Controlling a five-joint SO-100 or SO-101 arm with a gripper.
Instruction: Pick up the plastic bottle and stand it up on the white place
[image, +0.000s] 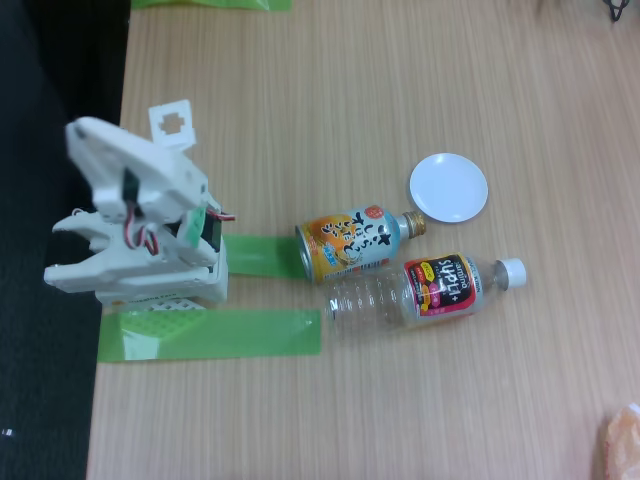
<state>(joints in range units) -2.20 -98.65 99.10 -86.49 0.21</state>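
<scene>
the plastic bottle (425, 291) lies on its side on the tabletop (350, 100), just beside the orange can (355, 243). the white plate (448, 187) is near. the arm (140, 225) is folded; i cannot tell the end effector state.

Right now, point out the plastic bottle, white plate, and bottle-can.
plastic bottle (440, 287): fixed view, on its label.
white plate (448, 187): fixed view, plate centre.
orange bottle-can (345, 244): fixed view, printed body.

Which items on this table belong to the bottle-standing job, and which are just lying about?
Belongs to the job:
- plastic bottle, clear, lying on its side
- white plate, bare
- arm, folded at the table edge

Lying about:
- orange and light-blue bottle-can, on its side beside the plastic bottle
- green tape strips
</scene>
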